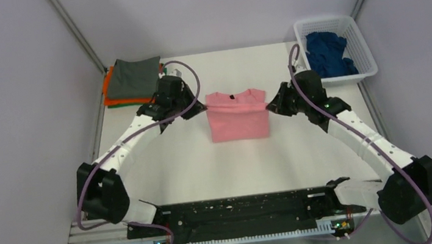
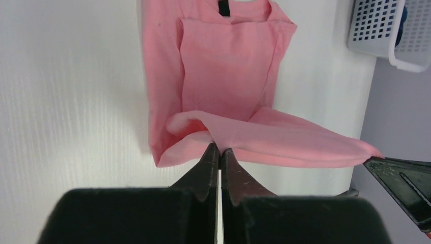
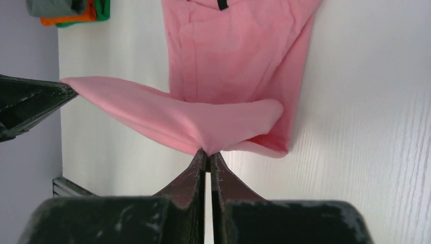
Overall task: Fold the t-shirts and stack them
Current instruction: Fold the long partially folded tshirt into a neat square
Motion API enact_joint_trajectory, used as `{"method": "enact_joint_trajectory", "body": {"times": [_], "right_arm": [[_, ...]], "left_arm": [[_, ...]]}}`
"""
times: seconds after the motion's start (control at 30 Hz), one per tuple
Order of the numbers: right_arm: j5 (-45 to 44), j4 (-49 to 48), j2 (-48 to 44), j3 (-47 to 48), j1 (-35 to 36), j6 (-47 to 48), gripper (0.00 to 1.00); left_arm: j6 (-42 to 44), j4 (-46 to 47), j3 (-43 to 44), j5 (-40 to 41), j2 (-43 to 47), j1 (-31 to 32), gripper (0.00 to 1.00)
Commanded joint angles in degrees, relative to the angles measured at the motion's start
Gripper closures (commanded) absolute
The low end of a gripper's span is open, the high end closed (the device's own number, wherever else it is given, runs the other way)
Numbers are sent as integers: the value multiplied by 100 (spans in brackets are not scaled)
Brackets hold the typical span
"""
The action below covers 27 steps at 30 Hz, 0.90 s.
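The light pink t-shirt (image 1: 239, 122) lies mid-table with its sleeves folded in and its collar at the far end. My left gripper (image 1: 201, 107) is shut on one corner of its hem (image 2: 216, 145). My right gripper (image 1: 270, 105) is shut on the other corner (image 3: 206, 151). The hem is lifted and stretched between them over the collar end, so the shirt is doubled over. A folded stack, grey t-shirt (image 1: 136, 77) over orange (image 1: 108, 85) over green (image 1: 114, 104), sits at the far left. The navy t-shirt (image 1: 328, 52) lies crumpled in the basket.
The white lattice basket (image 1: 337, 24) stands at the far right corner; it also shows in the left wrist view (image 2: 383, 28). The stack shows in the right wrist view (image 3: 68, 11). Grey walls close in both sides and the back.
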<state>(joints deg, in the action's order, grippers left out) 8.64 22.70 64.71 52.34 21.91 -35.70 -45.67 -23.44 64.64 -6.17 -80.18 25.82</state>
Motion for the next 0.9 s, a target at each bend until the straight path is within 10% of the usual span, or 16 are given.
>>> {"method": "enact_joint_trajectory", "body": {"times": [0.0,0.73,0.87], "right_arm": [[-160,-525,616,648,-208,333,100],[-580,-1671,3984,2212,-772,469,93],[-542,-1361,4510,2921,-850,450,36]], "left_arm": [[469,151,743,-248,-684,-333,100],[714,-178,3613,-628,-4186,-942,100],[743,-430,4212,-672,-4533,-948,39]]}}
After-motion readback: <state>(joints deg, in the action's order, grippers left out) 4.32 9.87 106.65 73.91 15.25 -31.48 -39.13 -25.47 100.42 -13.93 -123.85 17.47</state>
